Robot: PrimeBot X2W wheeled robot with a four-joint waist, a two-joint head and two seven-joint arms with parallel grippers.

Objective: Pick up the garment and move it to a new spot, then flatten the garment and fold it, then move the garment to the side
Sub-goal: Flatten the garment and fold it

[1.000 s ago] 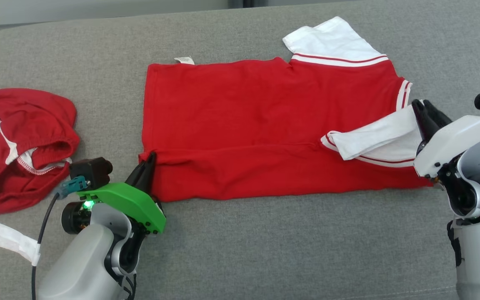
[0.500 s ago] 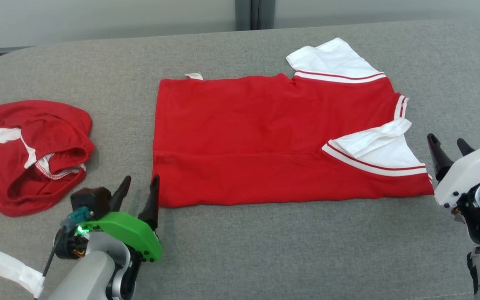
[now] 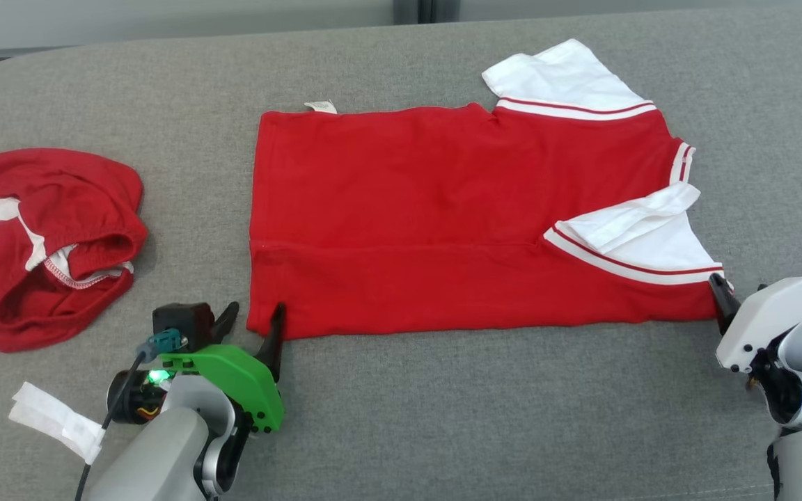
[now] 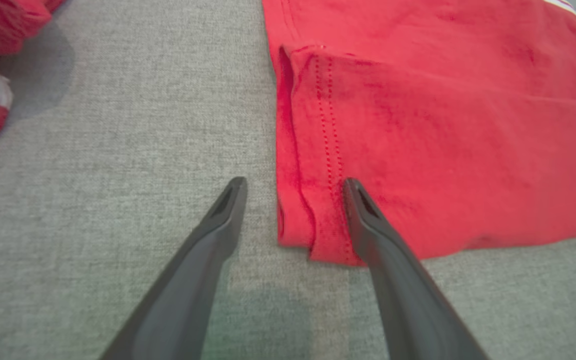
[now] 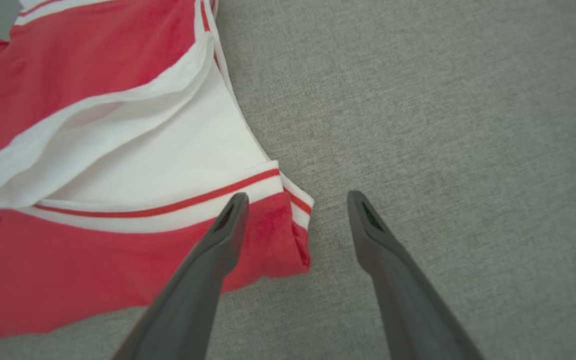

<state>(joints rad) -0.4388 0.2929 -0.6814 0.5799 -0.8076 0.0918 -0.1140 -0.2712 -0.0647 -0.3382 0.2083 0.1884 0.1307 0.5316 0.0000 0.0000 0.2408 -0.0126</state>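
The garment [image 3: 443,209], a red shirt with white sleeves, lies flat on the grey surface with its near strip folded over. My left gripper [image 3: 256,309] stands open at its near left corner. In the left wrist view that gripper [image 4: 295,181] straddles the hem: one finger over the red cloth [image 4: 443,125], the other over bare grey fabric. My right gripper [image 3: 738,289] is open at the near right corner. In the right wrist view it [image 5: 298,195] brackets the corner of the garment [image 5: 93,250] below the white sleeve. Neither holds anything.
A second red and white piece of clothing [image 3: 39,243] lies crumpled at the left. A white tag [image 3: 321,106] pokes out at the shirt's far edge. White tape [image 3: 53,421] hangs by my left arm. The grey surface [image 3: 477,417] runs wide toward me.
Both grippers have opened and let go of the shirt, then drawn back to its near corners. The white sleeve has dropped flat. The head camera has shifted a little.
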